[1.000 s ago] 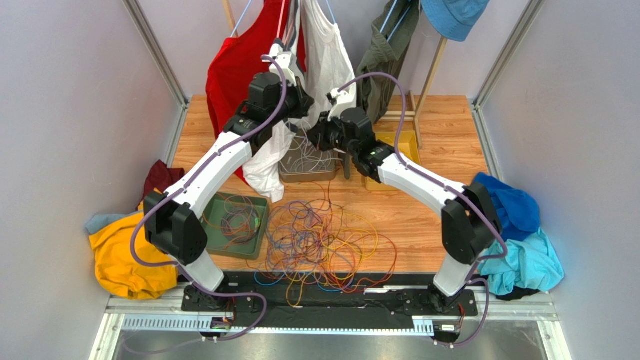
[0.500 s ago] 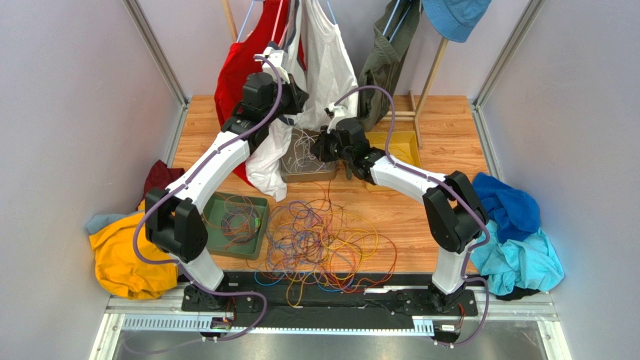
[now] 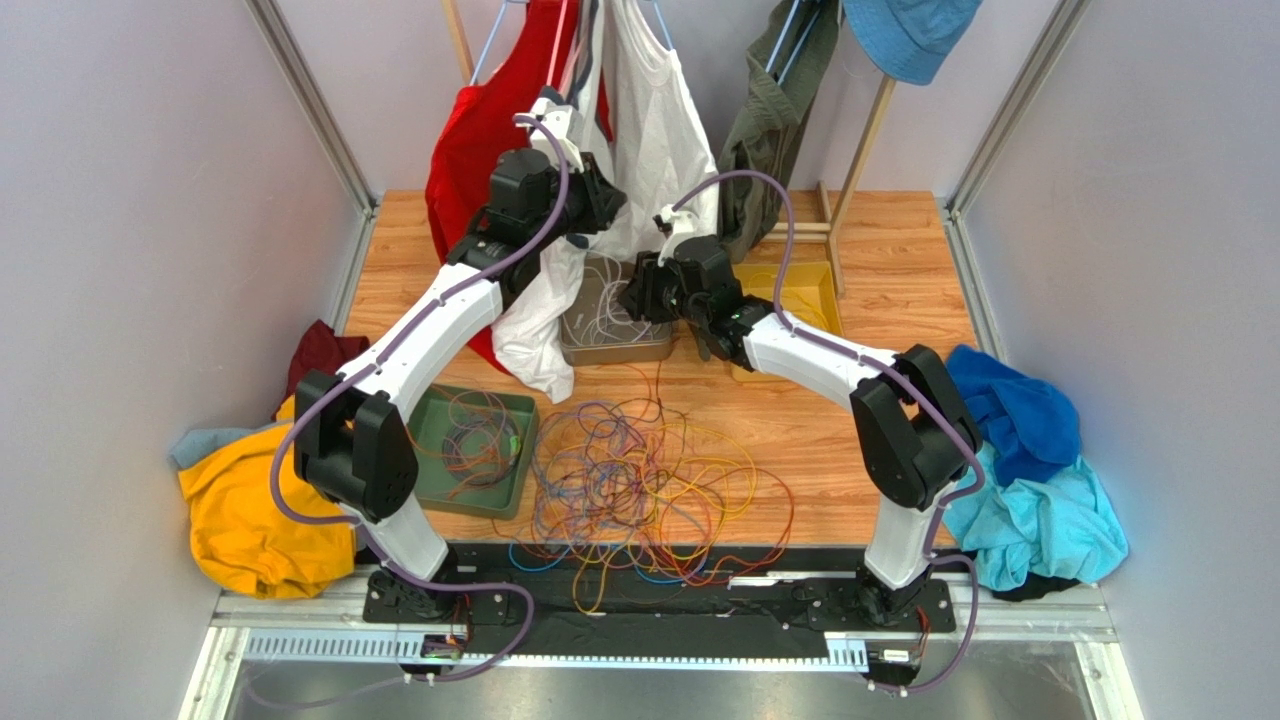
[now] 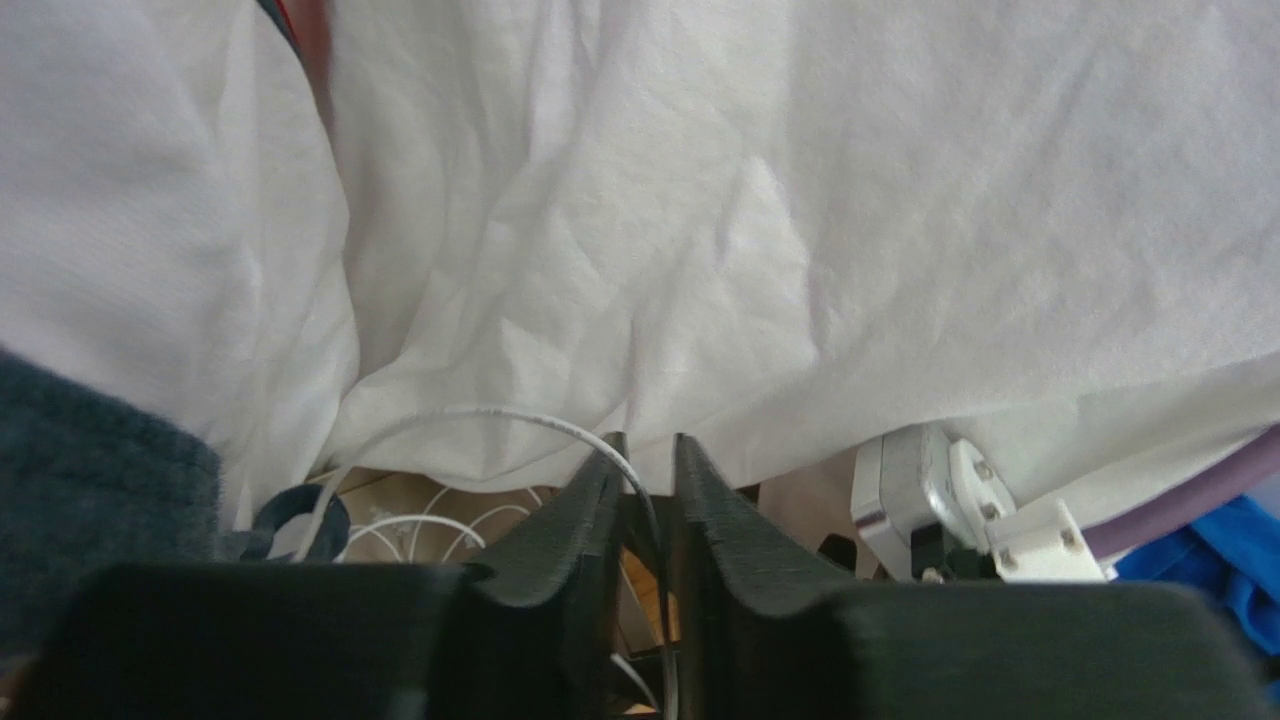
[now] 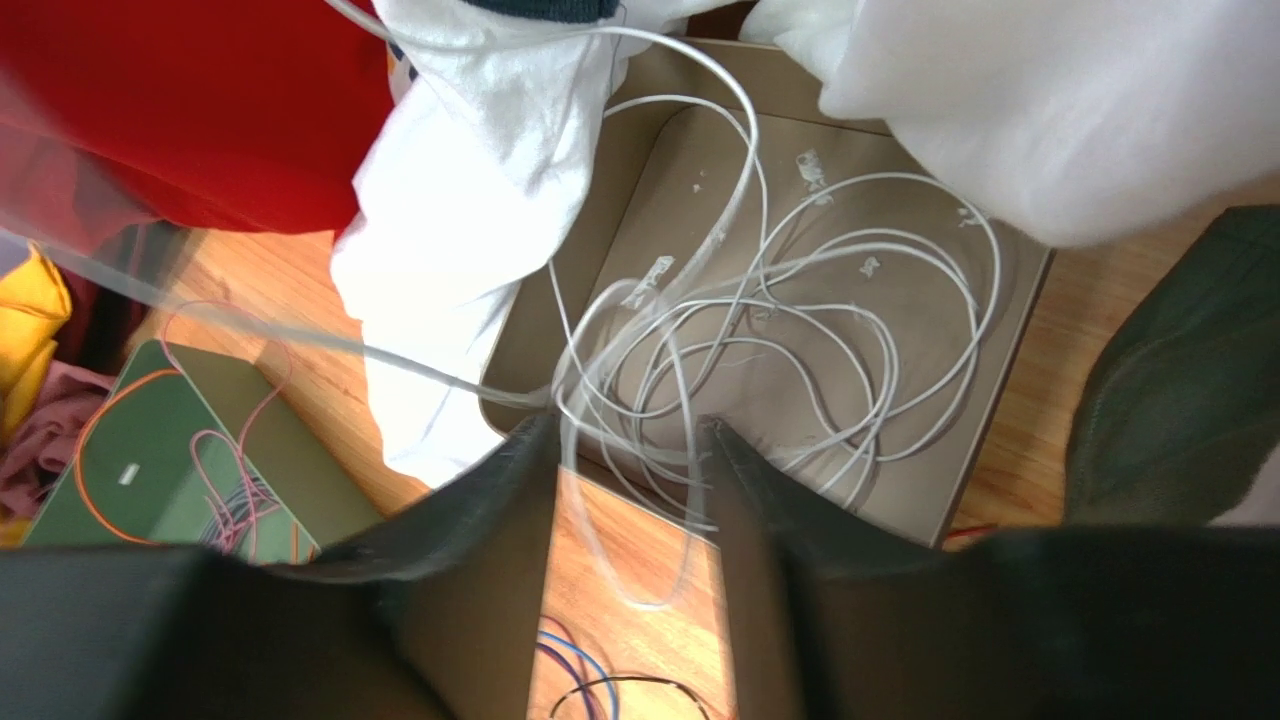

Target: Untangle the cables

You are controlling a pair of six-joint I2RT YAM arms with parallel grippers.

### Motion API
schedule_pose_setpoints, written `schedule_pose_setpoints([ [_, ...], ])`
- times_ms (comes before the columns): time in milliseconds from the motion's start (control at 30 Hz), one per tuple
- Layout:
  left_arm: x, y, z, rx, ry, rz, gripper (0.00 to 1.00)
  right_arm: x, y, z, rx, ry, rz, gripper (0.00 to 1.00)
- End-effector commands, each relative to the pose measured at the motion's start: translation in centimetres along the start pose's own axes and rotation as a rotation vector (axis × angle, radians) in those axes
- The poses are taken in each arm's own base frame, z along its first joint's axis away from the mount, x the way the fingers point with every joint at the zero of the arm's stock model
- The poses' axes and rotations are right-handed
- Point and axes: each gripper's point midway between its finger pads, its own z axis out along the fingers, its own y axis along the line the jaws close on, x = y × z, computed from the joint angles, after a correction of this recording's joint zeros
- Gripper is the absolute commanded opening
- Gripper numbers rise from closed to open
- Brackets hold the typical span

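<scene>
A loose snarl of coloured cables lies on the wooden table in front of the arm bases. Several white cables coil in a grey tray, also seen from above as the grey tray. My right gripper hovers over the tray's near edge, open, with a blurred white loop hanging loose between its fingers. My left gripper is up against a hanging white garment. Its jaws stand narrowly apart, and a white cable arcs over the left finger and down through the gap.
A green tray at the left holds orange and purple cables. Red, white and olive garments hang on a rack at the back. Piles of clothes lie at the left and right table edges. A yellow tray sits behind the right arm.
Both grippers have gone from shut to open. The right gripper moved down over the grey tray. The white cable has slackened into the tray.
</scene>
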Motion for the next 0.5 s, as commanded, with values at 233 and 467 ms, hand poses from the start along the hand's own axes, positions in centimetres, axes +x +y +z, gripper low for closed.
schedule_pose_setpoints([
  [233, 3.4, -1.2, -1.6, -0.029, 0.129, 0.019, 0.70, -3.8, 0.2, -2.4, 0.061, -0.094, -0.033, 0.60],
  [467, 3.5, -0.9, -4.1, -0.059, 0.109, -0.016, 0.69, -1.6, 1.3, -4.0, 0.065, -0.080, -0.060, 0.57],
])
